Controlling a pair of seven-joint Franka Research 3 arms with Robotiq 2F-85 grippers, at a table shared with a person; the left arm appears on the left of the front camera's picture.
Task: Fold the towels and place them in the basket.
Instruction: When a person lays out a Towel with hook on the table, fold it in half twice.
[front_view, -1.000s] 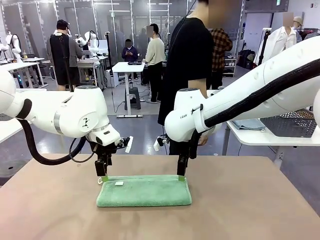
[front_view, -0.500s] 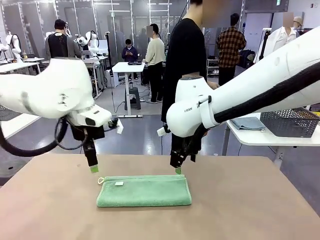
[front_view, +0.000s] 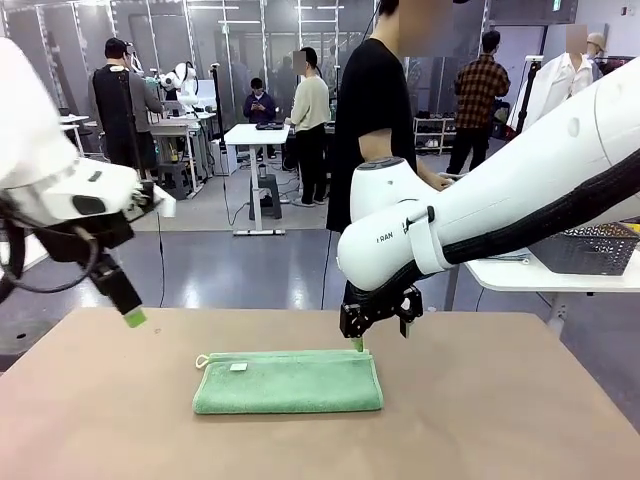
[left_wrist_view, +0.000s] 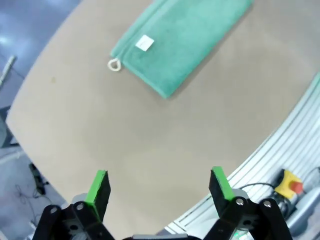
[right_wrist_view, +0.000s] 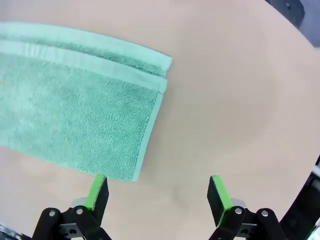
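Towel: one mint-green towel (front_view: 288, 381) lay flat near the middle of the table (front_view: 480, 420), folded into a long band. Stacked edges showed along one long side in the right wrist view. The white loop (front_view: 201, 361) sat at its far corner on the robot's left.
Left tool (front_view: 133, 317): jaws wide apart and empty, hanging above bare table well off the loop end of the towel. In its own wrist view the towel lay far ahead of the green pads (left_wrist_view: 101, 184).
Right tool (front_view: 357, 343): jaws wide apart and empty, well above the table by the near corner on the robot's right. One pad (right_wrist_view: 98, 189) hung near the towel's short edge. There was no contact.
Basket: a dark mesh basket (front_view: 585, 248) stood on a white side table (front_view: 510, 272) behind the right arm, well apart from the towel.
Step (judgement): between folds. The lengthwise fold looked done and nothing was gripped.
Next move (judgement): the band looked too long for the basket, so a crosswise fold was called for. That meant pinching all layers at one short end, carrying it over to meet the other, then lifting the stack to the basket.
Risk (judgement): a shallow pinch could take the top layer only and open the fold.
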